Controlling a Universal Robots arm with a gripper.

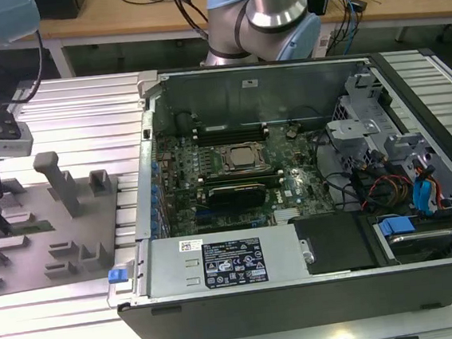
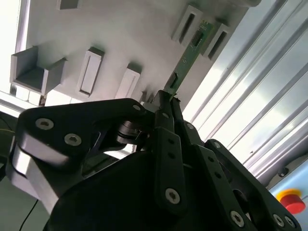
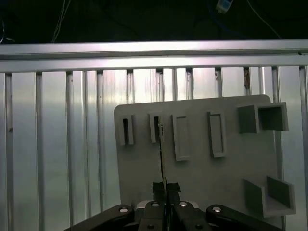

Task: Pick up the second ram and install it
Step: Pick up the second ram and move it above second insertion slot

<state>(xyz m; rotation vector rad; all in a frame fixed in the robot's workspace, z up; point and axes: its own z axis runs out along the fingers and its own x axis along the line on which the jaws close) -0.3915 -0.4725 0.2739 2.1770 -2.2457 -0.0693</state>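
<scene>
While my claw (image 2: 166,97) is clamped shut on one end of the ram (image 2: 191,49), I judge its far end could snag a slot (image 2: 185,21) at the tray's (image 2: 125,33) edge and twist loose.

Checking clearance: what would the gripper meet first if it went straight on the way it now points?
The gripper, shut on the second ram, points at the grey fixture plate. The ram's far end, between two slot blocks, would likely press into that plate first, though depth is unclear.
</scene>
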